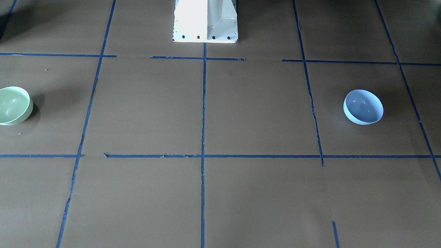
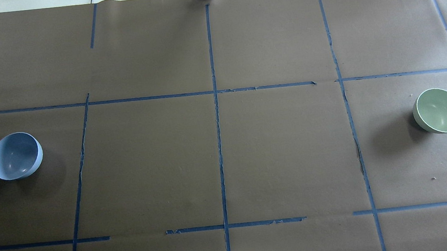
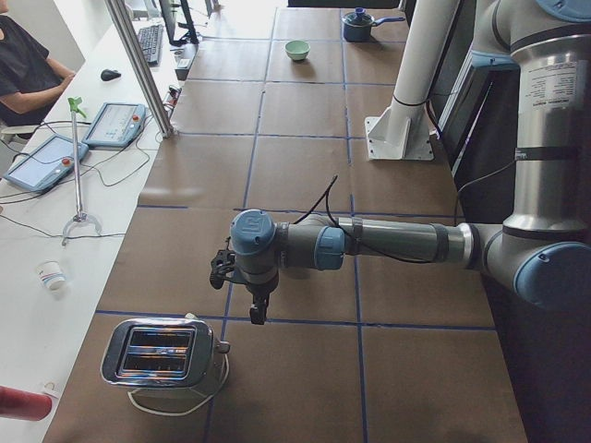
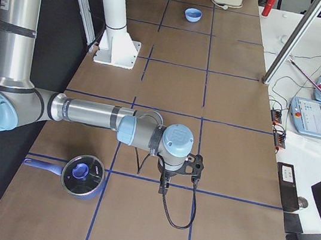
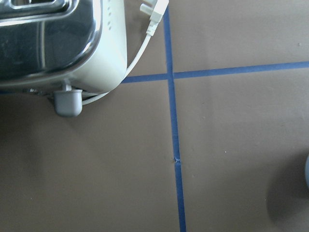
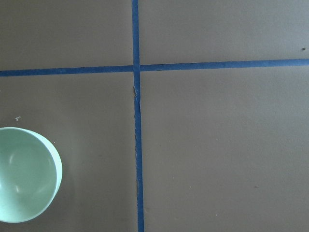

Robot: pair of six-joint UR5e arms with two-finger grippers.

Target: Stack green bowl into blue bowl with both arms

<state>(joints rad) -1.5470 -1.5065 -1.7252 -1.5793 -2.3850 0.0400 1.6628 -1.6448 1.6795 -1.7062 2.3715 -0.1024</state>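
The green bowl [image 1: 8, 105] stands upright and empty at the table's end on my right. It also shows in the overhead view [image 2: 439, 111] and at the lower left of the right wrist view [image 6: 24, 174]. The blue bowl [image 1: 363, 107] stands upright and empty at the opposite end, on my left [image 2: 16, 156]. My left gripper [image 3: 259, 317] hangs over the table near a toaster. My right gripper [image 4: 163, 188] hangs near a saucepan. Both show only in the side views, so I cannot tell whether they are open or shut. Neither touches a bowl.
A chrome toaster [image 3: 162, 353] with a white cord stands beyond the blue bowl's end. A blue saucepan with a lid [image 4: 83, 175] stands beyond the green bowl's end. The white pedestal [image 1: 206, 19] stands at the robot's edge. Blue tape lines cross the brown table.
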